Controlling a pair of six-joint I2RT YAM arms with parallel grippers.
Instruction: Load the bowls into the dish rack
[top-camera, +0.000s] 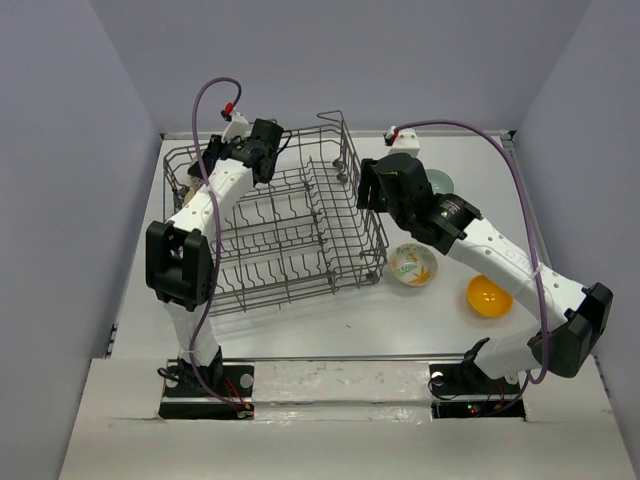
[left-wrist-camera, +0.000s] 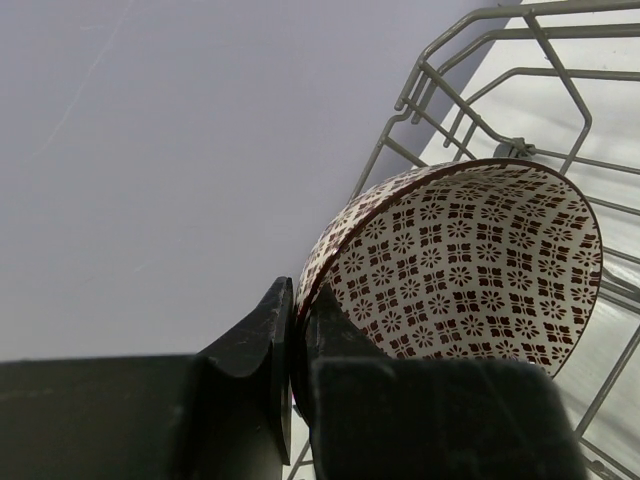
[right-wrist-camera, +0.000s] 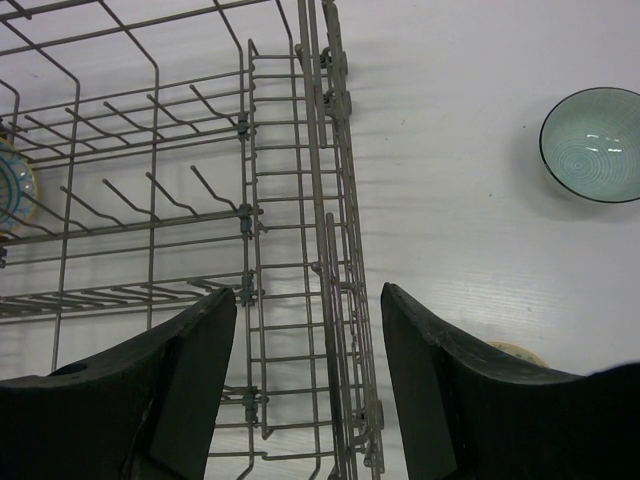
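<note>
Left wrist view: left hand is clamped on the rim of the brown-patterned bowl, held tilted against the corner wires of the dish rack. Right hand hangs wide and empty above the rack's right wall, and a partly visible bowl sits inside the rack. Teal bowl, leaf-pattern bowl and orange bowl stand on the table, outside the rack.

Top camera: high and behind, looking down over the table. Wrist cameras: close-up. All three share the dish rack.
</note>
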